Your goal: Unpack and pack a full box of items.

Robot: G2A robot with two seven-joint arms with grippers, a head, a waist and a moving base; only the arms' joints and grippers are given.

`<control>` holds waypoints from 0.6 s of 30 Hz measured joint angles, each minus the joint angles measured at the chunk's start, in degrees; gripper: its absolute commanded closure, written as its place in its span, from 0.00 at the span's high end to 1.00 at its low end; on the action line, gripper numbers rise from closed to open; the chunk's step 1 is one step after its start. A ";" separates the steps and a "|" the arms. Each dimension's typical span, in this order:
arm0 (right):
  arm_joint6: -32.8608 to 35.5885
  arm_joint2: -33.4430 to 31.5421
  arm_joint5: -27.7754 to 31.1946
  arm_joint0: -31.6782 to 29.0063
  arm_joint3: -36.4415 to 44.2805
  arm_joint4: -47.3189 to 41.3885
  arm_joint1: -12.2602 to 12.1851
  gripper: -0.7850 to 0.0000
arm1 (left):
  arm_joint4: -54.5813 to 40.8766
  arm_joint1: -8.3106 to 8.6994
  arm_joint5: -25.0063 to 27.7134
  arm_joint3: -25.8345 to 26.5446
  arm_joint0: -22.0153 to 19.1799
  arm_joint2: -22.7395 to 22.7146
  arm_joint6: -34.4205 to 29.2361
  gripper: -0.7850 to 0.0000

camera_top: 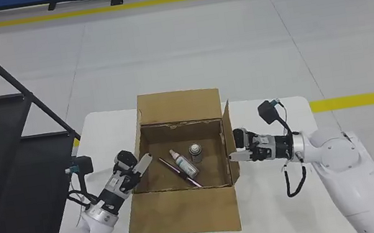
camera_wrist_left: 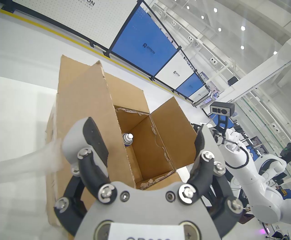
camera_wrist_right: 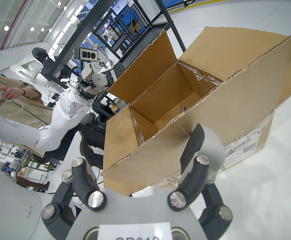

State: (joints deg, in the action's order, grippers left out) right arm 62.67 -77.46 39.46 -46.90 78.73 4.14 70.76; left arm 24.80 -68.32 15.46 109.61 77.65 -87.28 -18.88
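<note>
Three small things lie in the bottom of the open cardboard box: a white bottle on its side, a little spray can standing upright just beside it, and a dark pen-like stick lying slantwise. The box sits in the middle of the white table, its near flap folded outward and its side flaps raised. The left gripper is at the left flap, fingers spread wide and holding nothing. The right gripper is at the right flap, likewise wide open and empty.
</note>
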 measured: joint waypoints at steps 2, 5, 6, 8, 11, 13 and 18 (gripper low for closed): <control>-0.66 1.78 -1.94 1.20 -1.42 -1.63 0.21 1.00 | 0.89 -0.03 -0.76 0.09 -0.68 0.82 -0.33 1.00; -1.05 4.78 -3.52 3.98 -4.91 -4.19 0.74 1.00 | 1.32 -0.09 -1.75 -0.73 -2.26 2.47 -2.01 1.00; -0.78 5.76 -3.77 4.91 -6.15 -4.92 0.91 1.00 | 0.83 -0.12 -1.91 -1.20 -2.78 2.96 -2.59 1.00; -0.10 8.09 -4.08 7.11 -9.11 -6.43 1.36 1.00 | -1.03 -0.19 -2.09 -2.49 -4.03 3.93 -4.08 1.00; 0.91 11.37 -3.49 10.06 -13.41 -8.29 2.09 1.00 | -3.03 -0.27 -2.08 -4.72 -5.81 5.05 -5.79 1.00; 1.07 13.25 -3.14 11.72 -15.73 -8.41 2.54 1.00 | -4.27 -0.33 -1.95 -6.29 -6.89 5.73 -6.64 1.00; -0.92 17.86 -1.24 14.90 -20.01 -5.60 3.69 1.00 | -4.84 -0.49 -1.98 -10.00 -9.25 7.72 -7.91 1.00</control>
State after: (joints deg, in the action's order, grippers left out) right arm 61.75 -59.60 38.22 -32.00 58.72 -1.46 74.45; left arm 19.95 -68.80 13.48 99.61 68.39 -79.56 -26.79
